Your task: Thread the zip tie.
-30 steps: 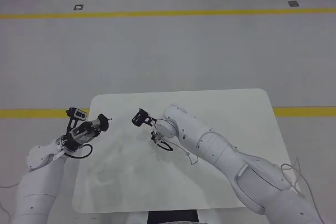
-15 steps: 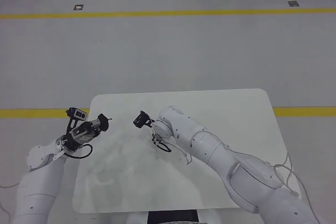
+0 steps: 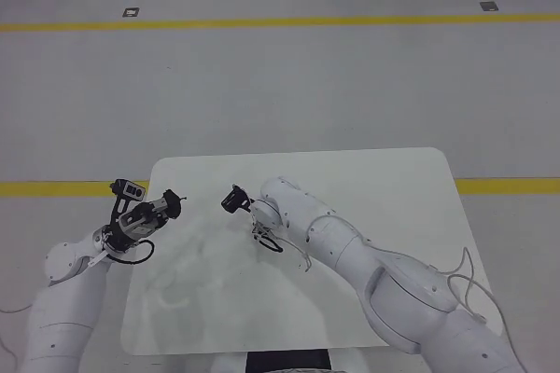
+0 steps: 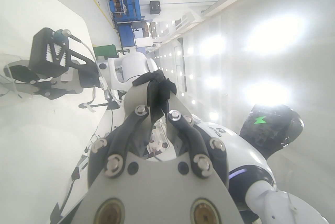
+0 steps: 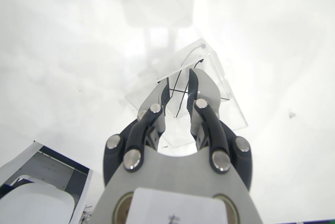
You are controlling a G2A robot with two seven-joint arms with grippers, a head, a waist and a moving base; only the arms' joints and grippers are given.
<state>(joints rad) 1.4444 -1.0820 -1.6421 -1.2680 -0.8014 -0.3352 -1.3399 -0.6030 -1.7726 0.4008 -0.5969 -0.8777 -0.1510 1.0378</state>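
Note:
My right gripper (image 5: 179, 75) stands open and points down into a clear acrylic block (image 5: 225, 110) on the white table (image 3: 383, 186). A thin black zip tie (image 5: 180, 104) runs through the block, passing between the two fingers without being pinched. From the right wrist view, the right gripper's fingers are within the block's edges. My left gripper (image 4: 155, 77) is held off the table's left side (image 3: 173, 203), shut on a black knotted strip (image 4: 159, 94) that sticks out past its fingertips.
The right arm (image 3: 355, 247) lies diagonally across the table's middle, with a black cable loop (image 3: 273, 244) under its wrist. A yellow floor line (image 3: 523, 186) runs behind the table. A white-and-black frame (image 5: 52, 162) shows beside the right wrist.
The right arm's elbow and forearm have swung slightly while its wrist stayed almost in place. The left arm has not moved.

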